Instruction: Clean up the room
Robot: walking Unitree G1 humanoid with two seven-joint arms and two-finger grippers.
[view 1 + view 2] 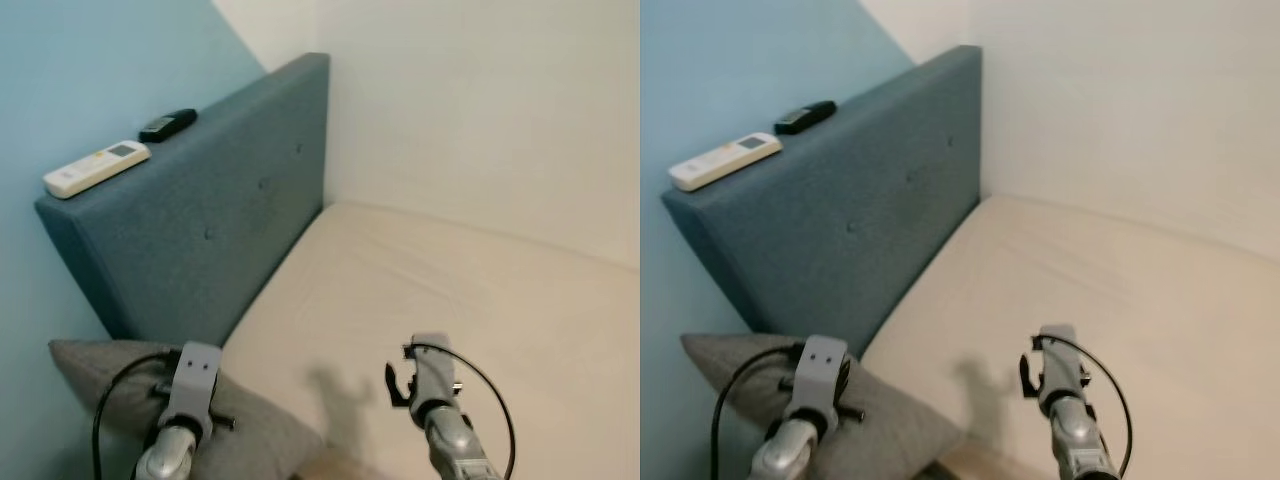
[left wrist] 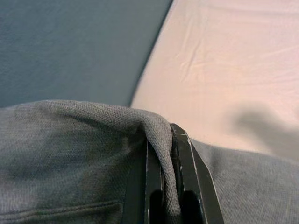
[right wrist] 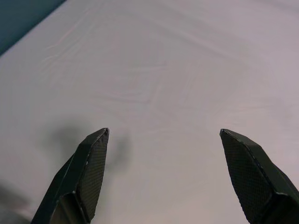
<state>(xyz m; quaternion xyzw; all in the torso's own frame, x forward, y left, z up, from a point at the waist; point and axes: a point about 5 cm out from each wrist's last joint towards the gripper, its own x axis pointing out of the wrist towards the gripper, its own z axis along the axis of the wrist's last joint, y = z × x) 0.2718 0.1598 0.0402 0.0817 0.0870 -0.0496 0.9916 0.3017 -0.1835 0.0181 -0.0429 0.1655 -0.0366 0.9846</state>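
A grey pillow (image 1: 110,375) hangs from my left gripper at the near left corner of the bed, in front of the blue headboard (image 1: 215,215). My left gripper (image 2: 168,140) is shut on a fold of the pillow (image 2: 84,149), the fabric pinched between its black fingers. My right gripper (image 3: 166,154) hovers open over the bare cream mattress (image 1: 470,300), with nothing between its fingers (image 3: 88,163). In the head view the right gripper (image 1: 405,385) sits to the right of the pillow, apart from it.
On top of the headboard lie a white remote (image 1: 97,167) and a black remote (image 1: 167,124). A light blue wall stands behind the headboard, and a white wall (image 1: 480,100) runs along the bed's far side.
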